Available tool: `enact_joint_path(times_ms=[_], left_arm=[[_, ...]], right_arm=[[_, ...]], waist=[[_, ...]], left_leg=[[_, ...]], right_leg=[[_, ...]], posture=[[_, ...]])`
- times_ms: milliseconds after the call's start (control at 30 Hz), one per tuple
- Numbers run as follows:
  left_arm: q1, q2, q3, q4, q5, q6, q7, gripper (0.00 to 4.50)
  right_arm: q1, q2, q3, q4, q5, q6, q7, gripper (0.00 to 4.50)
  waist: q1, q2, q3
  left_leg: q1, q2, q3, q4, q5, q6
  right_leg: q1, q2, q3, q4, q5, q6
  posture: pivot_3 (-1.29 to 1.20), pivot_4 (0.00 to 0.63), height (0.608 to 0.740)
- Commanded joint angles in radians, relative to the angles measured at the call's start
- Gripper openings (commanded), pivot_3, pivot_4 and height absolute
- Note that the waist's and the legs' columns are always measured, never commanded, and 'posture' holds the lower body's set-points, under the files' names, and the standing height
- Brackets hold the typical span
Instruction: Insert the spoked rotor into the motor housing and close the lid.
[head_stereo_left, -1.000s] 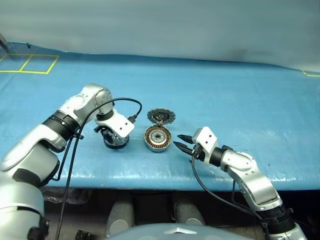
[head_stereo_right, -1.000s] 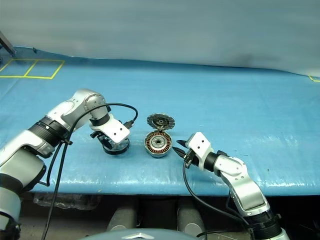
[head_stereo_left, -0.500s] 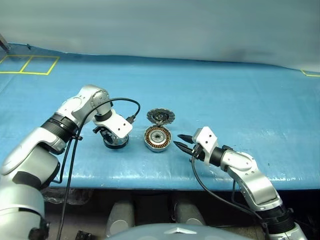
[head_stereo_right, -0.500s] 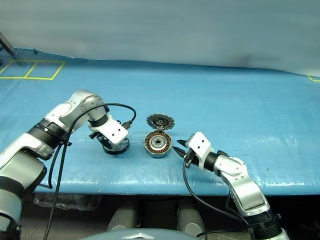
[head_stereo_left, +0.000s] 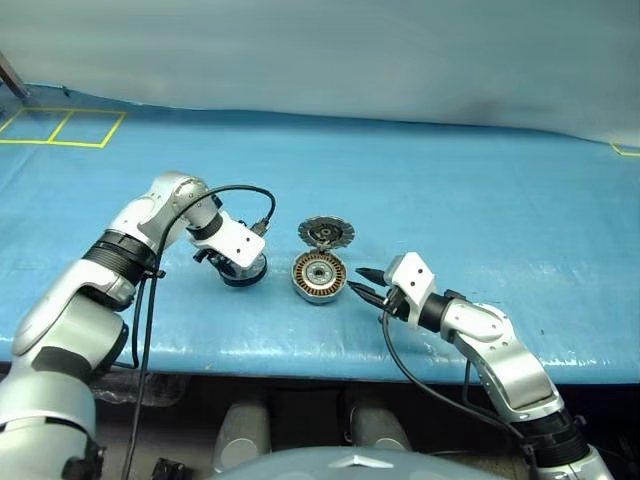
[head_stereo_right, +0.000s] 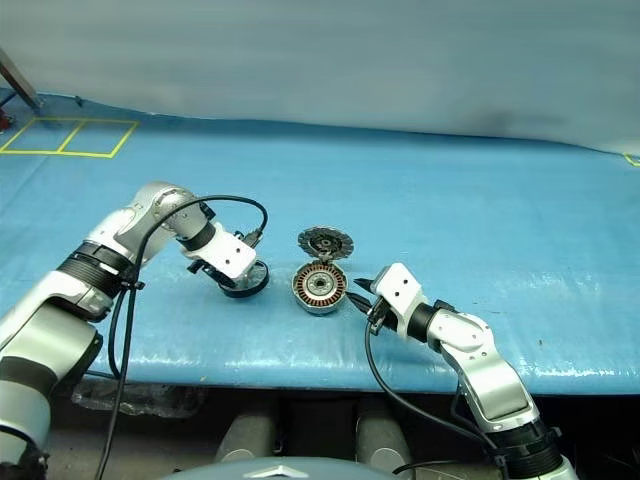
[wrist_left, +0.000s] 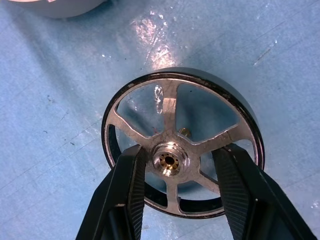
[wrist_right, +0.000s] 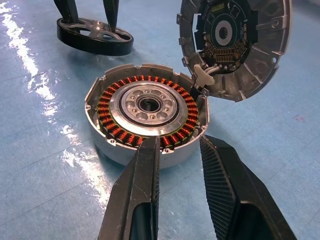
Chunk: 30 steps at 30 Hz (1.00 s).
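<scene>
Left gripper (wrist_left: 170, 192), fingers through the spokes either side of the rotor (wrist_left: 182, 142) hub, should lift level and centre it over the open housing (wrist_right: 147, 117), lid (wrist_right: 235, 45) upright; right gripper (wrist_right: 177, 165), jaws apart, waits beside.

The spoked rotor (head_stereo_left: 243, 271) lies left of the motor housing (head_stereo_left: 318, 277); the lid (head_stereo_left: 326, 233) stands open behind it

A round black-rimmed rotor with silver metal spokes (wrist_left: 182, 150) sits tilted above the glossy blue desk (wrist_left: 60, 100). The left claw (wrist_left: 176, 182) straddles its brass-coloured hub (wrist_left: 169, 161) — one ribbed black finger (wrist_left: 131, 187) pushed through the gaps on either side, jaws parted around the hub.
</scene>
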Motion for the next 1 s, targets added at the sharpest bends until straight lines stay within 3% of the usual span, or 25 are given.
enact_joint_path(times_ms=[33,300,1000], left_arm=[[0.022,0.001,0.09,-0.017,-0.11,0.01,-0.032,1.81],[0.121,-0.012,0.243,-0.097,-0.316,0.141,-0.053,1.81],[0.108,-0.108,0.286,-0.147,-0.376,0.23,-0.034,1.81]], right_arm=[[0.004,0.008,-0.022,-0.025,0.002,-0.024,-0.011,1.33],[0.037,0.016,-0.056,-0.028,-0.003,-0.048,-0.041,1.33],[0.082,0.072,-0.056,0.04,0.021,-0.155,-0.012,1.33]], waist=[[-0.002,0.0,0.0],[-0.007,0.0,0.0],[-0.008,0.0,0.0]], left_leg=[[0.0,0.0,0.0,-0.001,0.0,0.0],[-0.001,0.0,0.0,0.0,0.0,0.0],[0.0,0.0,0.0,0.001,0.0,0.0]], right_leg=[[0.0,0.0,0.0,0.0,0.0,0.0],[0.0,0.0,0.0,-0.001,0.0,0.0],[0.001,0.0,0.0,-0.001,0.0,0.0]], posture=[[0.0,0.15,0.74],[0.0,0.15,0.74],[0.0,0.15,0.74]])
